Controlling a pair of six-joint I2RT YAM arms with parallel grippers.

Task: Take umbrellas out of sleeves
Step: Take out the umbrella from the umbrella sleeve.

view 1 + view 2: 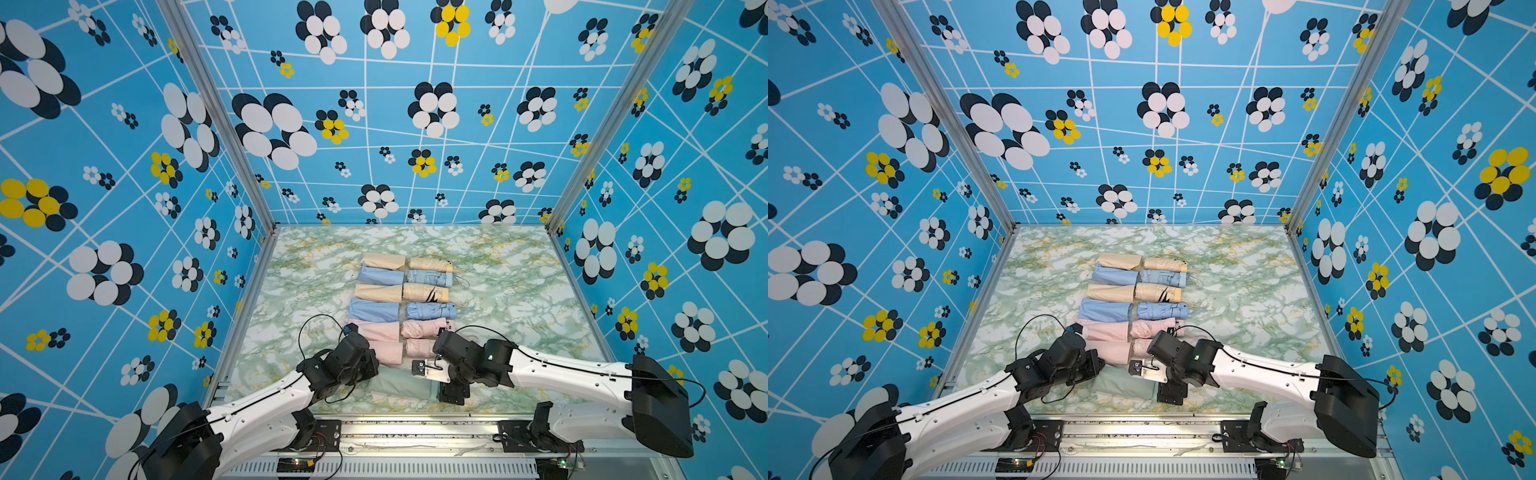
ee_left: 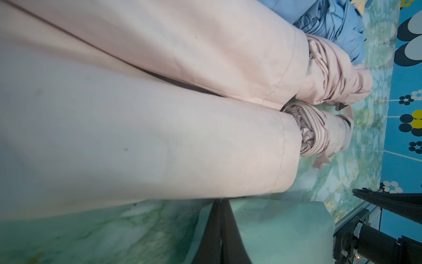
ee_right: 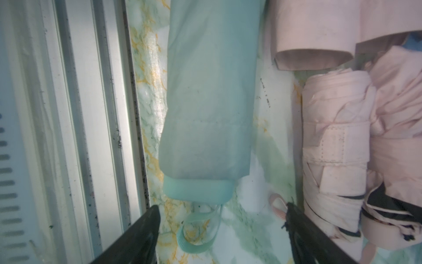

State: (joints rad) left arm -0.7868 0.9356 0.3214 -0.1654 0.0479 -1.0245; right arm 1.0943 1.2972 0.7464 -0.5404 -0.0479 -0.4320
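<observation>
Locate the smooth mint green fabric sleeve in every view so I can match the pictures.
In a top view: the smooth mint green fabric sleeve sits low centre.
In a top view: low centre again.
Left wrist: green patch pinched by the shut left hand.
Right wrist: mid-picture, ahead of the open right hand.
Shared landmark: the adjacent smooth pink fabric sleeve.

I'm seeing the sleeves [image 1: 376, 309] lying in a column on the table [image 1: 519, 291], the umbrellas [image 1: 430, 311] lying just right of them, and the nearest sleeve [image 1: 397, 384] lying in front, its umbrella [image 3: 197, 189] sitting inside.
</observation>
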